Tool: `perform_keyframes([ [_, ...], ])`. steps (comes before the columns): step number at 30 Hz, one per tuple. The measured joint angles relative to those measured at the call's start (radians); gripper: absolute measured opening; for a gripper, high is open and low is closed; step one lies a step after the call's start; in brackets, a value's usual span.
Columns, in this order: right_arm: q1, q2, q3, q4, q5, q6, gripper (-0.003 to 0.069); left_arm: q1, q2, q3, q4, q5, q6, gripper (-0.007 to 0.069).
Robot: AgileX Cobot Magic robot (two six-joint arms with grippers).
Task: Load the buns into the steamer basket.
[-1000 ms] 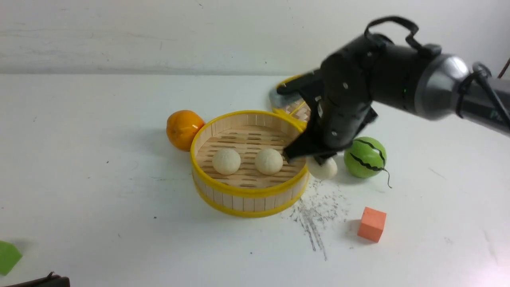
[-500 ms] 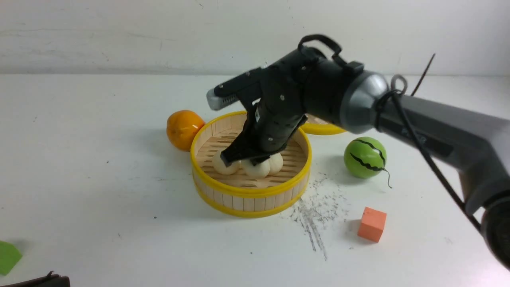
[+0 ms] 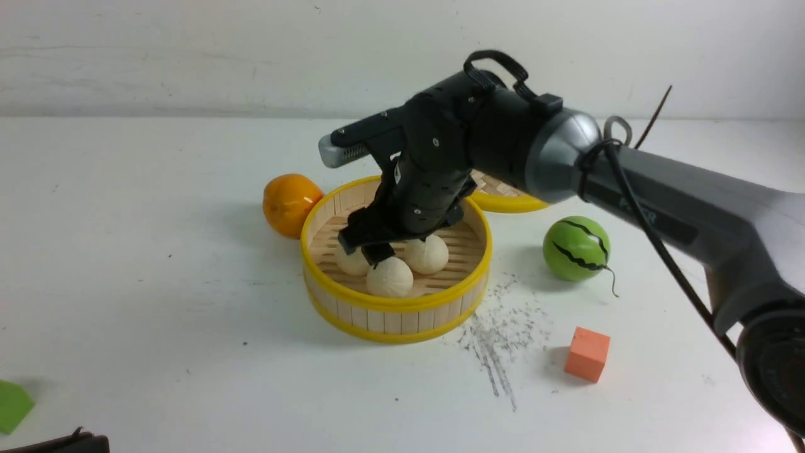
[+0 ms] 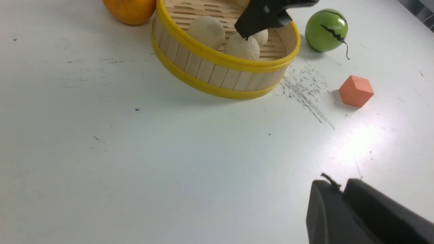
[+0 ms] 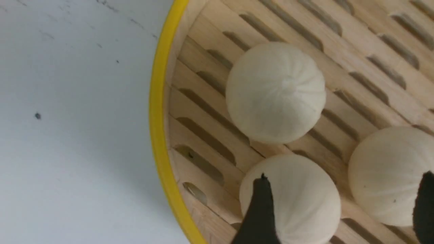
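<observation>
Black and grey, the right arm reaches in from the right, its gripper [image 3: 415, 238] open over the steamer basket, the fingers spread wide and gripping nothing; whether either fingertip touches a bun, I can't tell. The left gripper [image 4: 339, 186] is closed, its fingertips together with nothing between them, out over the white table [image 3: 207, 365] on the near side. The steamer basket [image 3: 395, 304] sits flat on the table, pale bamboo with yellow rims and a slatted floor. Behind it and to the right lies the woven, yellow-rimmed lid [image 3: 512, 203], partly hidden by the arm. The green striped watermelon ball [image 3: 575, 248] rests to the right of the basket, clear of its wall, and the orange [image 3: 290, 205] is close against the basket's far left side. All three cream buns [image 3: 390, 277] are inside the basket on the slats: one nearest the front wall, one behind it to the left, one behind it to the right. Smallest is the salmon-coloured block [image 3: 587, 354], nearer the camera than the ball.
</observation>
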Motion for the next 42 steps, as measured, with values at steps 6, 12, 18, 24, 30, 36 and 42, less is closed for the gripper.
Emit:
perform_keyframes([
  [6,0.0,-0.005,-0.269,0.001,0.252,-0.007,0.0495,0.0,0.0,0.0,0.003,0.0,0.0,0.0071],
  [12,0.0,-0.127,-0.36,0.027,0.296,-0.038,0.0237,0.0,0.0,0.0,0.003,0.001,0.0,0.0074],
  [18,0.0,-0.298,-0.353,0.035,0.308,-0.119,0.0007,0.0,0.0,0.0,0.003,0.001,0.0,0.0074],
  [24,0.0,-0.588,-0.202,0.035,0.309,-0.131,-0.002,0.0,0.0,0.0,0.003,0.001,0.0,0.0075],
  [30,0.0,-0.851,0.069,0.035,0.309,-0.168,-0.002,0.0,0.0,0.0,0.003,0.001,0.0,0.0083],
  [36,0.0,-1.147,0.397,0.035,0.254,-0.142,-0.0015,0.0,0.0,0.0,0.003,0.001,0.0,0.009],
  [42,0.0,-1.409,0.752,0.035,0.092,-0.061,-0.0011,0.0,0.0,0.0,0.003,0.001,0.0,0.0092],
])
